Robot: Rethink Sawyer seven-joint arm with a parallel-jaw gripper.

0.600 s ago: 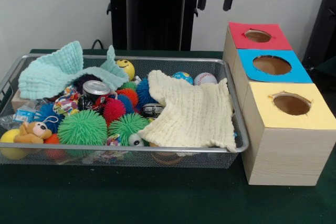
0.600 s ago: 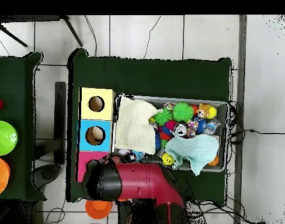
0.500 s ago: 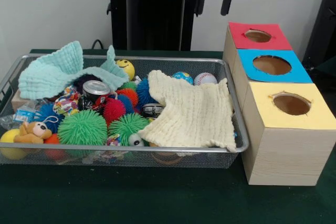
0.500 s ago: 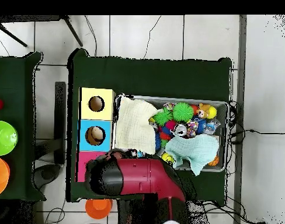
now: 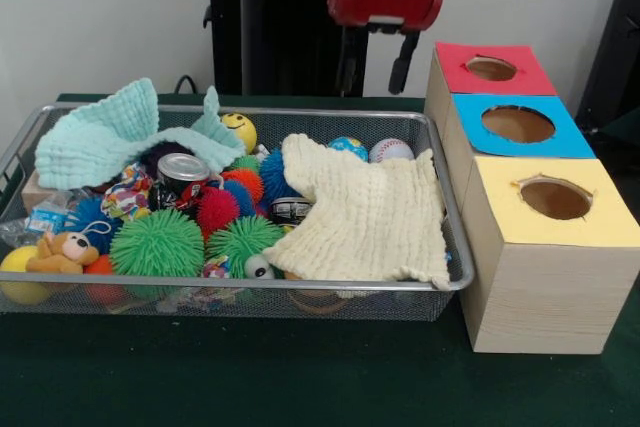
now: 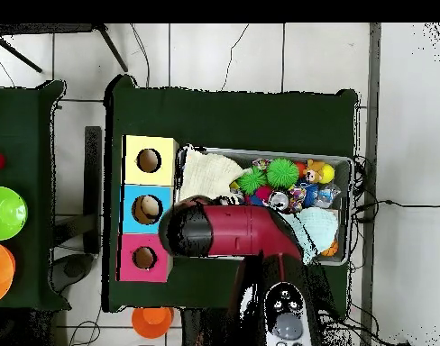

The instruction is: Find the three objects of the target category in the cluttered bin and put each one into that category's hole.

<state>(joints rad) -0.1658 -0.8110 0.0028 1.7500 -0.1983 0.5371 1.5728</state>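
Observation:
The silver wire-mesh bin (image 5: 300,285) lies on the green table, full of toys. One printed fabric bundle (image 5: 128,190) shows at its left, between the mint cloth and a can. A bit of printed fabric (image 5: 217,267) shows at the front rim. My gripper (image 5: 375,65) hangs open and empty above the bin's far rim, over a baseball (image 5: 390,150). The yellow-surround hole (image 5: 555,198) is in the nearest wood-grain box (image 5: 540,297), right of the bin. In the overhead view my arm (image 6: 233,230) covers the bin's middle and hides the gripper; the yellow hole (image 6: 149,160) shows there.
A pale yellow cloth (image 5: 370,212) covers the bin's right half and a mint cloth (image 5: 110,137) its far left. Spiky balls (image 5: 157,244), a can (image 5: 183,172) and a teddy (image 5: 65,247) lie between. Blue-surround (image 5: 517,124) and red-surround (image 5: 491,68) holes sit behind the yellow one.
The arm has swung out from the base over the bin. In the front view the gripper has come down and moved left from the top edge. Nothing in the bin has moved.

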